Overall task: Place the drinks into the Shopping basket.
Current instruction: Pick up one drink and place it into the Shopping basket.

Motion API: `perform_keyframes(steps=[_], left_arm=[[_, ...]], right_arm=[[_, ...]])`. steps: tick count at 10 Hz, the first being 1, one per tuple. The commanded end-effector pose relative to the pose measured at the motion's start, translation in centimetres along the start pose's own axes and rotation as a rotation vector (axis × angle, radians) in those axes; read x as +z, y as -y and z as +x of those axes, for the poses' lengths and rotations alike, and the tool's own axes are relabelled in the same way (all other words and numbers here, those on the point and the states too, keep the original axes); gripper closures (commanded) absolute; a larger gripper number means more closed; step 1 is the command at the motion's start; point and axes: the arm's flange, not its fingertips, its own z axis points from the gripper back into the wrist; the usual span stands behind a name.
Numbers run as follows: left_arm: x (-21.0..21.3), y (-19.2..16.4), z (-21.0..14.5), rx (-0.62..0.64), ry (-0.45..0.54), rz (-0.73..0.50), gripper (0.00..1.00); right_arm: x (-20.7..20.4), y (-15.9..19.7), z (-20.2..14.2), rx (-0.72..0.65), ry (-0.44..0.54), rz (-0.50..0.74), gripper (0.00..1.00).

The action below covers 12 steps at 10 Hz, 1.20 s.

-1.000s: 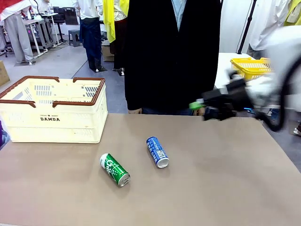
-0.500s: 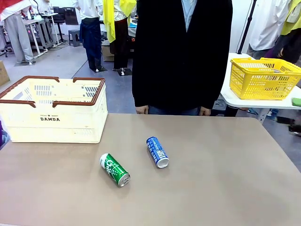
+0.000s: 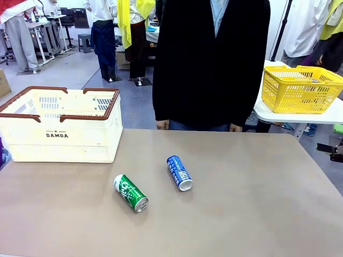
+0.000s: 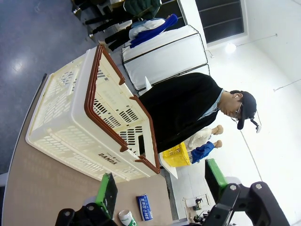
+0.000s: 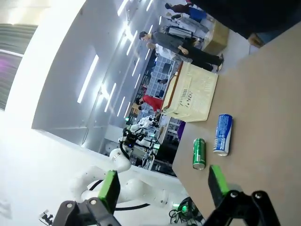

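Two drinks lie on their sides on the brown table (image 3: 257, 214): a green can (image 3: 130, 193) near the front and a blue can (image 3: 179, 173) just right of it. The cream Shopping basket (image 3: 59, 126) with a brown rim stands at the table's far left, apart from both cans. In the left wrist view my left gripper (image 4: 162, 188) is open and holds nothing, with the basket (image 4: 94, 122) ahead and the blue can (image 4: 144, 207) and green can (image 4: 126, 218) beyond. My right gripper (image 5: 164, 186) is open off the table's side, looking at the green can (image 5: 199, 153), blue can (image 5: 222, 134) and basket (image 5: 193, 94).
A person in a black jacket (image 3: 211, 64) stands at the far edge, hands down by the table. A yellow mesh basket (image 3: 300, 88) sits on a white side table at the right. A dark part of my right arm (image 3: 328, 149) shows at the right edge.
My right arm has swung from over the table's far right corner out past the right edge. The person has shifted slightly to the right. The cans and basket have not moved.
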Motion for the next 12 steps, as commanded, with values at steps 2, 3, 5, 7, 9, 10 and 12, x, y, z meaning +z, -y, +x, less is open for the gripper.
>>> perform_keyframes(steps=[2, 3, 5, 7, 9, 10, 12], left_arm=[[0.0, 0.0, 0.0, 0.0, 0.0, 0.0, 0.0], [-0.8, 3.5, -0.5, -0.014, 0.086, 0.373, 0.0], [-7.5, 12.5, -7.2, -0.279, -0.108, 0.478, 0.0], [-17.5, 19.0, -15.6, -0.531, -0.305, 0.655, 0.0], [-24.7, 22.1, -26.3, -0.634, -0.449, 0.799, 0.0], [-27.3, 22.6, -31.5, -0.665, -0.448, 0.856, 0.0], [-31.1, 22.1, -40.6, -0.77, -0.596, 0.815, 0.0]], right_arm=[[0.2, -1.3, 0.0, -0.001, -0.013, 0.012, 0.0], [0.2, -1.3, 0.0, -0.001, -0.013, 0.012, 0.0], [0.2, -1.3, 0.0, -0.001, -0.013, 0.012, 0.0], [0.2, -1.3, 0.0, -0.001, -0.013, 0.012, 0.0], [0.2, -1.3, 0.0, -0.001, -0.013, 0.012, 0.0], [0.2, -1.3, 0.0, -0.001, -0.013, 0.012, 0.0], [0.2, -1.3, 0.0, -0.001, -0.013, 0.012, 0.0]])
